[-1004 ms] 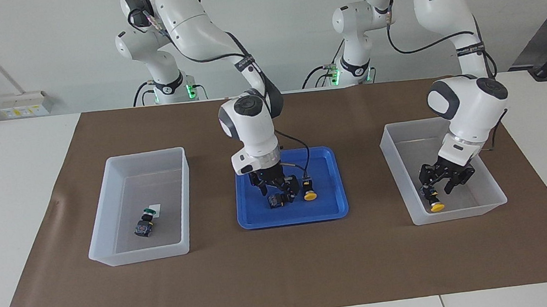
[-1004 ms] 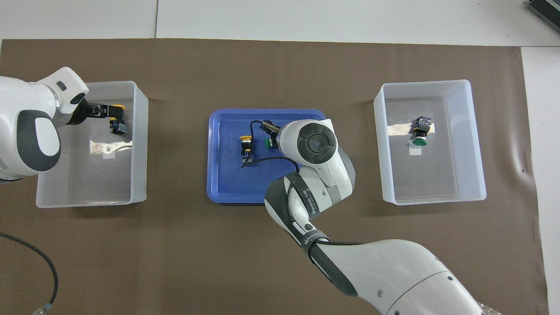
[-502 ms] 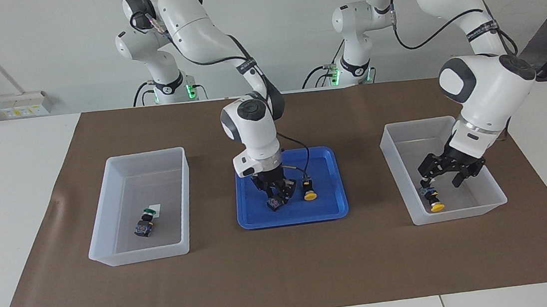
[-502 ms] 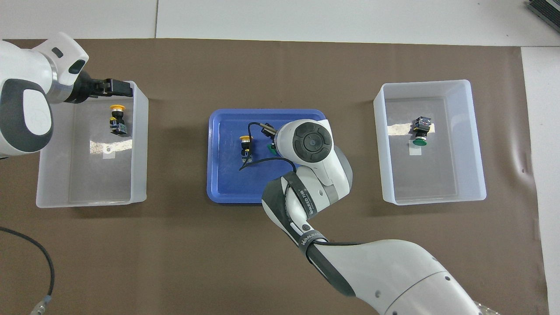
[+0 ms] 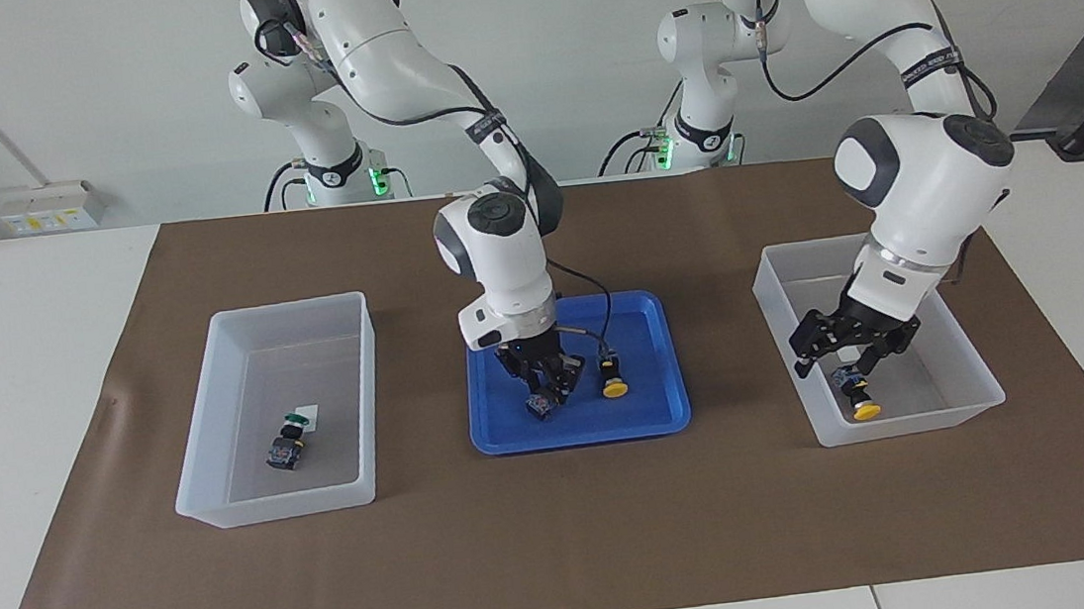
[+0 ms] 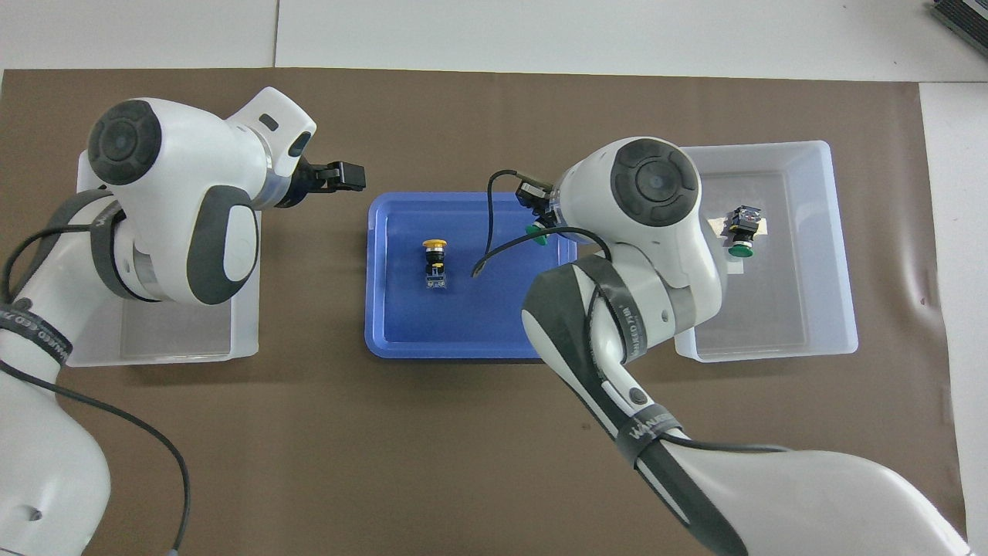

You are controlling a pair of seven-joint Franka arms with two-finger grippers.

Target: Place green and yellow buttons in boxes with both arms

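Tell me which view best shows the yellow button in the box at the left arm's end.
The facing view. There the yellow button lies in plain sight on the floor of the box, with the left gripper moving away from that box. In the overhead view the left arm covers that spot and hides the button.

Open brown mat at six o'clock of the blue tray; bins flank it at three and nine o'clock.
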